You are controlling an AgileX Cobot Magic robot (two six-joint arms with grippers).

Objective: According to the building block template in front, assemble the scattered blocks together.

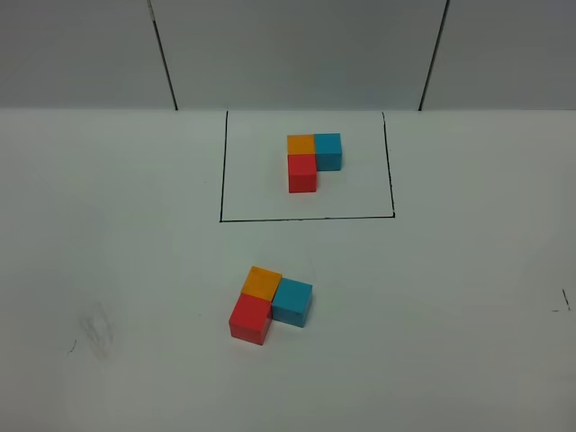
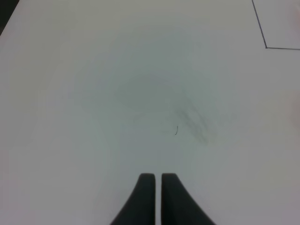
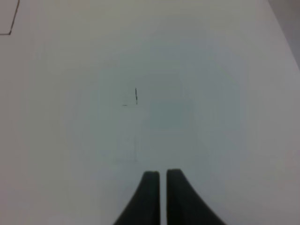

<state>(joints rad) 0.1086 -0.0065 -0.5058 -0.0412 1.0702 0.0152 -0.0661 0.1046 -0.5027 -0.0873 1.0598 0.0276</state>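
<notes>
The scattered blocks [image 1: 270, 301] sit joined on the tabletop [image 1: 450, 315] near the framed building block template [image 1: 312, 159], seemingly copying its L, while the left claw [image 2: 157, 180] and right claw [image 3: 162, 176] hang clenched and empty, well apart.

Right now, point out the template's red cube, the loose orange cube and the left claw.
template's red cube [image 1: 302, 173], high view, front face.
loose orange cube [image 1: 262, 282], high view, top face.
left claw [image 2: 157, 180], left wrist view, between fingertips.

No legible text or labels.
</notes>
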